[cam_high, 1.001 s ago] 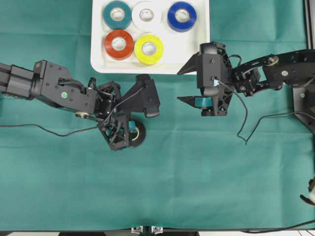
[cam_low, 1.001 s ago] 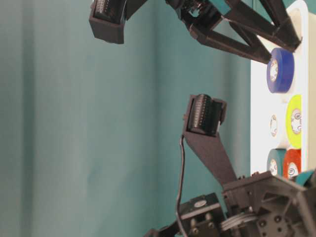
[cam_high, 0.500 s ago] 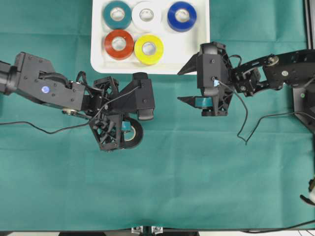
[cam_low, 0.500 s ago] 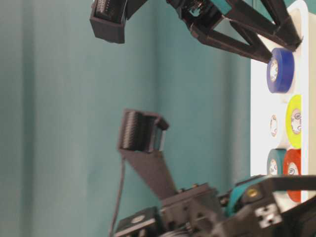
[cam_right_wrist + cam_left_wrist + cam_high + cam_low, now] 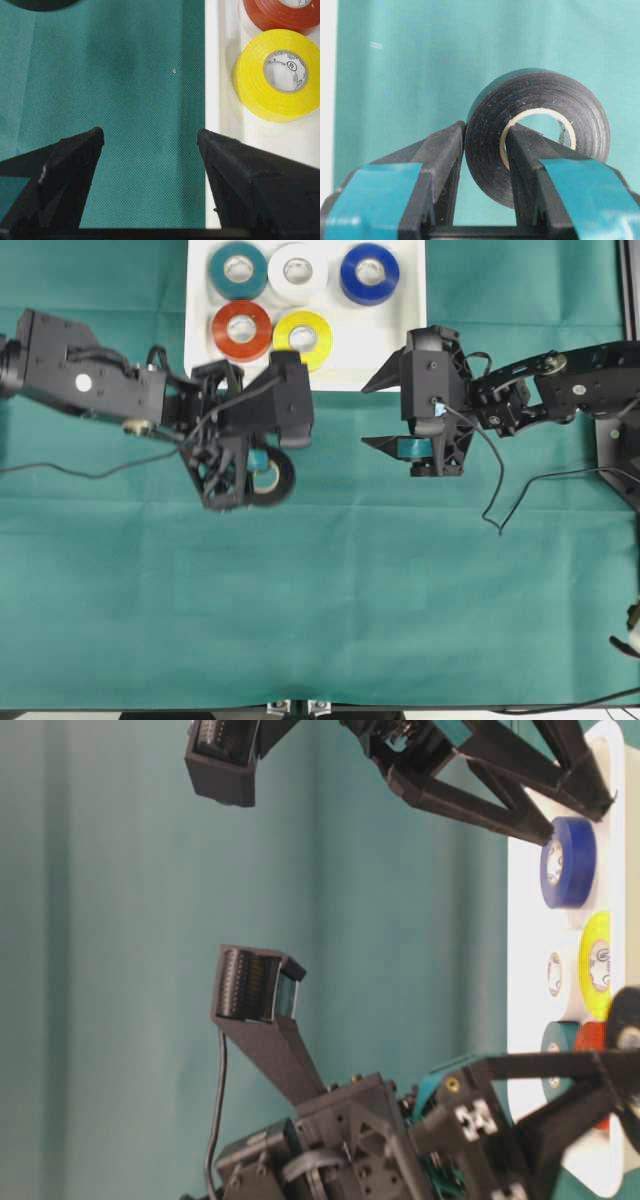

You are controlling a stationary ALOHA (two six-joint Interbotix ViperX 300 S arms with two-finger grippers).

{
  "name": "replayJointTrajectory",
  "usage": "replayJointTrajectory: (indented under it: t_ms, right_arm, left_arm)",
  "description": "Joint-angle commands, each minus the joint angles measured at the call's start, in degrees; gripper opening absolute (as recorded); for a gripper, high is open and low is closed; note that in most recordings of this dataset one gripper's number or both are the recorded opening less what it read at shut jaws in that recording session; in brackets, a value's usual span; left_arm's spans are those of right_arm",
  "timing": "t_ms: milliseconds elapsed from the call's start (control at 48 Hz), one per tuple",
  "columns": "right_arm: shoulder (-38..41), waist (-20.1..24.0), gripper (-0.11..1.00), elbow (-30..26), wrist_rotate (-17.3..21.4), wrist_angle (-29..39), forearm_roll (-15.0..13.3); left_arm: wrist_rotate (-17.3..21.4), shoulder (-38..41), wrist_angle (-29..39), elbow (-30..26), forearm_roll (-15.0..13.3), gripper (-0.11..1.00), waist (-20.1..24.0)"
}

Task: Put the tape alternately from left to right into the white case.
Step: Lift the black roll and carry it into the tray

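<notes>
While I look down at the table:
My left claw point(image 5: 485, 150): pinching the black tape roll point(image 5: 540, 125), just below the white case point(image 5: 400, 335).
My right claw point(image 5: 385, 412): wide apart, holding nothing, beside the case's lower right corner.
Inside the case: teal roll point(image 5: 238, 270), white roll point(image 5: 298, 270), blue roll point(image 5: 369, 273), red roll point(image 5: 241, 330), yellow roll point(image 5: 303, 337).

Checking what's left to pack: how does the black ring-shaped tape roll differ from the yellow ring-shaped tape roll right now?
The black tape roll is pinched through its wall by the left gripper, in the air over the green cloth; the yellow tape roll lies flat and free. The black one is outside the white rectangular plastic case; the yellow one is inside it. Both have pale cores.
</notes>
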Motion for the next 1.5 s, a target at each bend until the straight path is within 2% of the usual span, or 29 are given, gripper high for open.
replayJointTrajectory:
  t_ms: [0, 438, 709, 1021, 1292, 1480]
  right_arm:
    - [-0.44, 0.18, 0.82, -0.53, 0.00, -0.35, 0.00]
    - [-0.53, 0.18, 0.82, -0.62, 0.09, -0.44, 0.00]
    - [-0.44, 0.18, 0.82, -0.53, 0.09, -0.44, 0.00]
    - [-0.44, 0.18, 0.82, -0.44, 0.09, -0.44, 0.00]
    - [-0.53, 0.18, 0.82, -0.44, 0.09, -0.44, 0.00]
    - [-0.44, 0.18, 0.82, -0.44, 0.00, -0.44, 0.00]
  left_arm:
    - [1.76, -1.85, -0.62, -1.49, -0.09, -0.04, 2.64]
    - [11.16, -1.41, -1.67, -3.34, -0.09, -0.04, 12.92]
    - [13.80, 0.26, -1.85, -5.36, -0.09, -0.04, 17.49]
    - [16.26, 3.52, -1.93, -8.53, -0.09, -0.04, 18.11]
    - [17.05, 7.47, -2.64, -13.36, -0.09, -0.04, 18.02]
    - [19.34, 10.11, -2.90, -16.79, -0.09, -0.04, 17.93]
